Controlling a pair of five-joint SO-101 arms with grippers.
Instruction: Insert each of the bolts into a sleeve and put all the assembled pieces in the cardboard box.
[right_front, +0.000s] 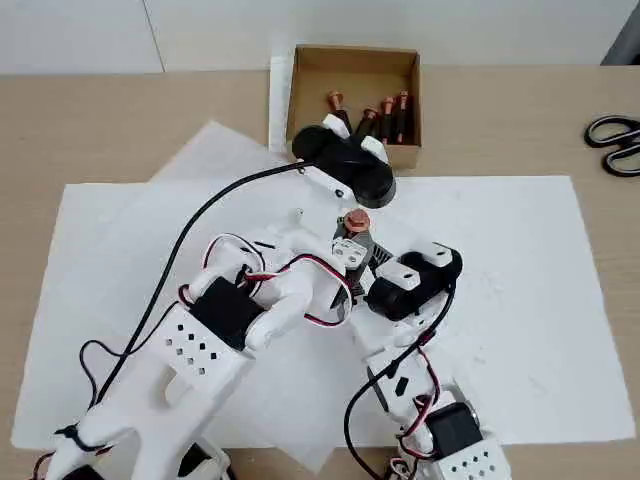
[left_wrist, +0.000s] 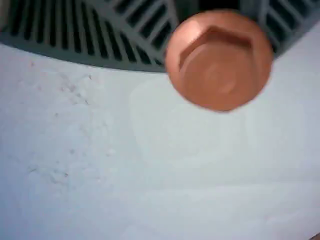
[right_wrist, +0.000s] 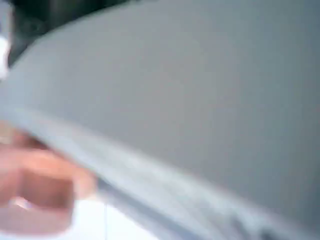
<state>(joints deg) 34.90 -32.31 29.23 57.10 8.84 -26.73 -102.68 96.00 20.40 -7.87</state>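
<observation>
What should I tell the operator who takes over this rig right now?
Left gripper and right gripper: together over the middle of the white paper, at one copper bolt; open or shut, I cannot tell.
Done: four assembled pieces lie in the cardboard box.
Left: whether this bolt is already assembled is hidden; finish it, then put it in the box.

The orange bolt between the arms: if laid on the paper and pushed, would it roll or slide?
It would probably roll in a curve: the bolt has a broad head with a round rim in the left wrist view. Its matte surface looks plastic, so likely light. The paper looks smooth, so it might slide.
</observation>
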